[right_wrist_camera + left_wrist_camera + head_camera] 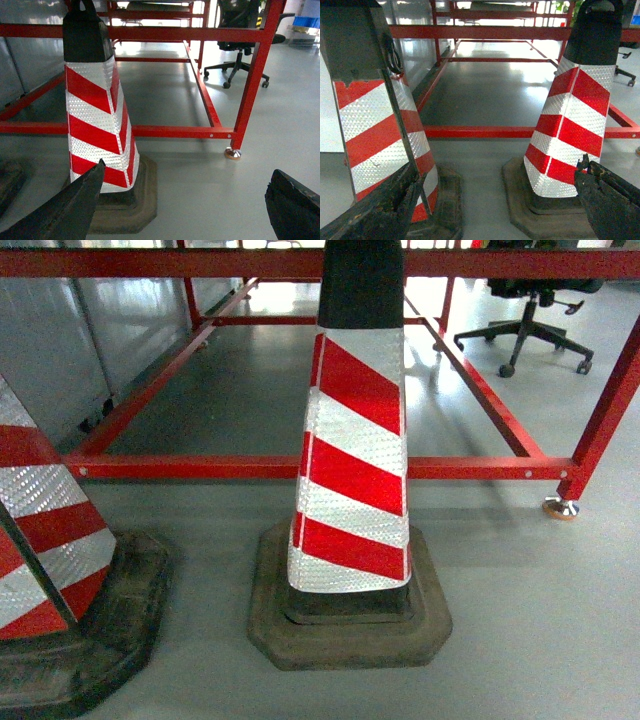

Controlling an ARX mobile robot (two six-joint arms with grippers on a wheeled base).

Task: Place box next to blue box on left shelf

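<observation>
The box and the left shelf are out of view in all three views. In the left wrist view my left gripper is open, its dark fingers spread wide low above the grey floor with nothing between them. My right gripper is open too in the right wrist view, with only bare floor between its fingers. Neither gripper shows in the head view.
A red-and-white striped traffic cone on a black base stands close ahead, with a second cone at the left. Behind them runs a low red tubular frame. An office chair stands at the far right. A small blue shape lies far off.
</observation>
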